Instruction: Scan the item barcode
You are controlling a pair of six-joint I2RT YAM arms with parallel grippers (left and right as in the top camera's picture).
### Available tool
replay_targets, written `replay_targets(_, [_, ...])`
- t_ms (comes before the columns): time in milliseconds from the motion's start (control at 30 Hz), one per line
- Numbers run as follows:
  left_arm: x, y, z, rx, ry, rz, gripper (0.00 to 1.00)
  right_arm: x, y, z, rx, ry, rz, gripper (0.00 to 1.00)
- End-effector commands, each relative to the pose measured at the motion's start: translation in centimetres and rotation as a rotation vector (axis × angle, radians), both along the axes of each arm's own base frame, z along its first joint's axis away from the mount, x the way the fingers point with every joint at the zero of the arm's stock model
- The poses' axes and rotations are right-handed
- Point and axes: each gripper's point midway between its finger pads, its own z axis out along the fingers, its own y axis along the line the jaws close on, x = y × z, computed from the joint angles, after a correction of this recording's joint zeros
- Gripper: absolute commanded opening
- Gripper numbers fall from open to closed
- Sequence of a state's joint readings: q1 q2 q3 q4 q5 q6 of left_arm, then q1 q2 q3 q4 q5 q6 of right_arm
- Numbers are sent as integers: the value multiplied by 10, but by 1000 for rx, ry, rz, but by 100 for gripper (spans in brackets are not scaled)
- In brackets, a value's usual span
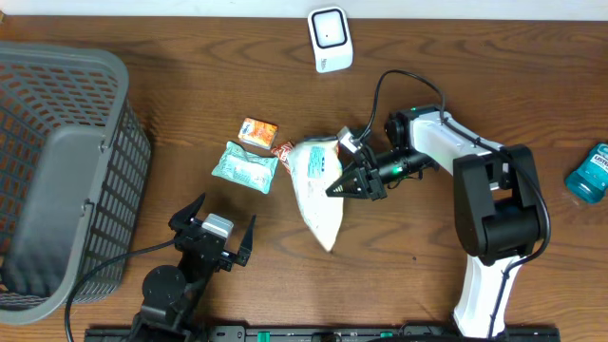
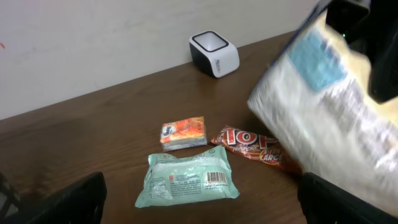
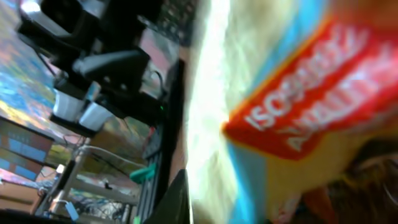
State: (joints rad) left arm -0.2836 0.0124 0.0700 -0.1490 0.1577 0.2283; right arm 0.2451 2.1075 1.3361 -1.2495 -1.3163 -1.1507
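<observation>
snack bag (image 1: 316, 190), edge between right fingers (image 1: 342, 186), left fingers (image 1: 189, 212) spread, well apart

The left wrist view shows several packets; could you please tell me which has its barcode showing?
The mint-green packet, nearest the camera: barcode facing up. The orange packet and red wrapper show none; the big bag is blurred.

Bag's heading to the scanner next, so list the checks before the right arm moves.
1. Right claw gripping snack bag: ok, looks held.
2. Scanner upright, face unobstructed: ok.
3. Bag's barcode toward scanner: cannot tell, print blurred.
4. Left claw open, away from bag: ok.
5. Candy bar clear of bag: not ok, bag overlaps its end.
</observation>
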Motion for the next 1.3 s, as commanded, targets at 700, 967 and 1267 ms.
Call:
replay_targets(700, [-2, -2, -13, -2, 43, -7, 98, 19, -54, -37, -436, 283, -154, 99])
replay_targets(967, [-2, -2, -13, -2, 43, -7, 98, 32, -56, 21, -469, 216, -290, 99])
replay_targets(1267, [-2, -2, -13, -2, 43, -7, 98, 40, -128, 33, -1020, 518, -1038, 99])
